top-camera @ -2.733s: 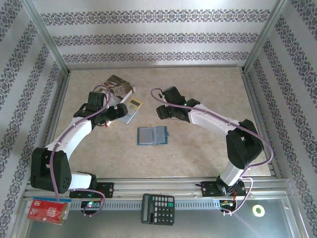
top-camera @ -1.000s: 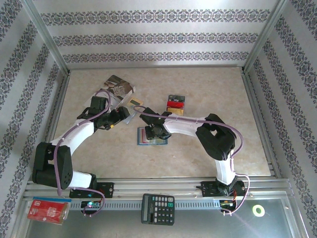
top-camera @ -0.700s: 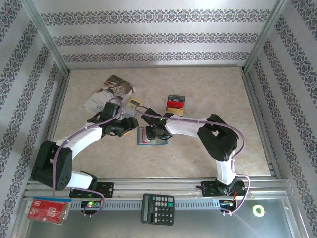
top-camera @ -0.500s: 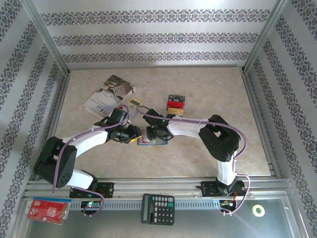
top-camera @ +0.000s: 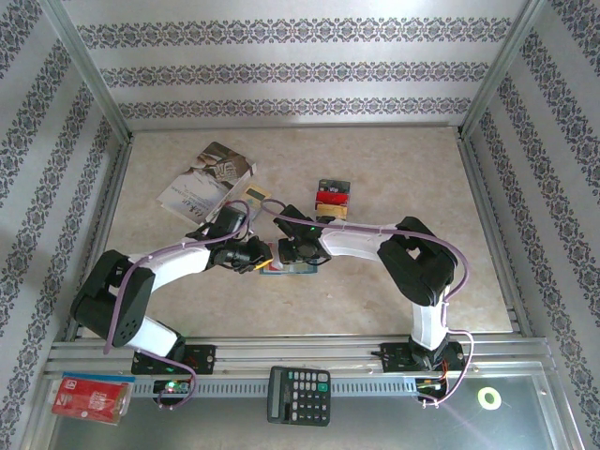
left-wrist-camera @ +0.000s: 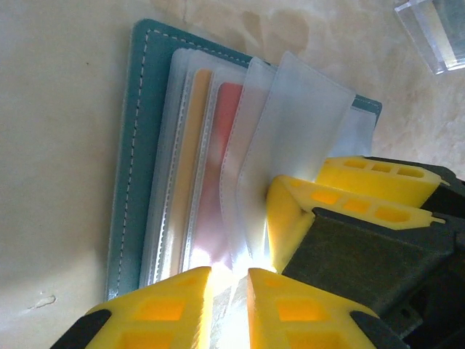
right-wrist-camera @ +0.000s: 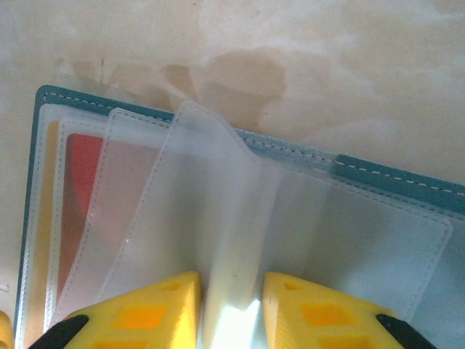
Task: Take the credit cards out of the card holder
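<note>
Striped, flowered wallpaper (top-camera: 281, 70) closes three sides of a beige, marbled counter (top-camera: 403, 159), with a metal frame (top-camera: 94, 80) at the corners and a grey rail (top-camera: 375, 386) along the near edge. From above we see a black calculator (top-camera: 298, 395), a red packet (top-camera: 89, 397) and a green ring (top-camera: 488, 397) on that rail. On the counter lie leaflets (top-camera: 202, 180) at the far left, a small calculator (top-camera: 255, 195) just beside them, and loose cards (top-camera: 333, 199), red, black and gold, stacked apart from the holder (top-camera: 300, 269). The left arm (top-camera: 173, 267) and right arm (top-camera: 366, 239) meet over that blue holder, which lies open at mid-counter, mostly hidden beneath them.

From the left wrist we see pale counter (left-wrist-camera: 58, 109) under the holder (left-wrist-camera: 134, 145), whose clear sleeves (left-wrist-camera: 298, 123) fan upward. A tan card (left-wrist-camera: 197, 131) and a red card (left-wrist-camera: 224, 167) sit inside them. The left jaws are drawn nearly together on the sleeves' near edge, with glare in the slit between; the right jaws, also yellow, rest on the sleeves just beside.

From the right wrist, the counter (right-wrist-camera: 305, 51) shows brownish blotches beyond the holder's stitched edge (right-wrist-camera: 407, 183). The right jaws pinch one clear leaf (right-wrist-camera: 218, 189) standing between them; the red card (right-wrist-camera: 81, 189) lies sleeved to its left.
</note>
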Available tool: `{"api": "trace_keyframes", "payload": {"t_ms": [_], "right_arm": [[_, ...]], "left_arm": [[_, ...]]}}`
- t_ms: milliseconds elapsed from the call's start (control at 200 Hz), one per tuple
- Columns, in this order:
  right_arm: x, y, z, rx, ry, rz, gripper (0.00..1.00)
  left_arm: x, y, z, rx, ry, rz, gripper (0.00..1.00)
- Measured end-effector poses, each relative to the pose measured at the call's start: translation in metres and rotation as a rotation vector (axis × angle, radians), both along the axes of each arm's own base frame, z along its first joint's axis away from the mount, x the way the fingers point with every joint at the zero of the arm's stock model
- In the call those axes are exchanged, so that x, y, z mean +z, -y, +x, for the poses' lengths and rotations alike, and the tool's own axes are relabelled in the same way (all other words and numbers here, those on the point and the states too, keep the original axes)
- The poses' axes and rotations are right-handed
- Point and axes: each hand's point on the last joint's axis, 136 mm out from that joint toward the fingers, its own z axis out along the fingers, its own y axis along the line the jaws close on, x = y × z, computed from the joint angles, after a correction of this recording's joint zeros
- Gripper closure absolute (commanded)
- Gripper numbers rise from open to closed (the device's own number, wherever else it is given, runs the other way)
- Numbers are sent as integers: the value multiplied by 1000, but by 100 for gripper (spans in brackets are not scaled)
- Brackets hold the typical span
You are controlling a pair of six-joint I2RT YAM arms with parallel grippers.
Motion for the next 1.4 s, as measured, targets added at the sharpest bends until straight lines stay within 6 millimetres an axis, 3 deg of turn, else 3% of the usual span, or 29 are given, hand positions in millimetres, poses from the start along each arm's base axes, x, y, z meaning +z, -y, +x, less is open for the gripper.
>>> {"api": "trace_keyframes", "payload": {"t_ms": [430,669,784,899,1049,1114,1399], "right_arm": [[1,0,1,4,-2,24,69],[9,10,3,-31,17,77,61],[29,24,14,-86,58,128,56],[64,37,32,-152,139,224,53],[95,55,46,-211,230,305,48],[100,63,48,-235,253,313,45],[94,90,48,-294,272,302,42]], "left_arm": [[-11,8,-1,-17,-23,-9,87],[-12,13,-2,-30,-30,-28,86],[-6,21,3,-40,-19,-53,81],[2,35,11,-60,13,-87,75],[10,52,18,-81,39,-128,62],[15,59,20,-91,55,-139,53],[18,86,38,-125,81,-157,42]]}}
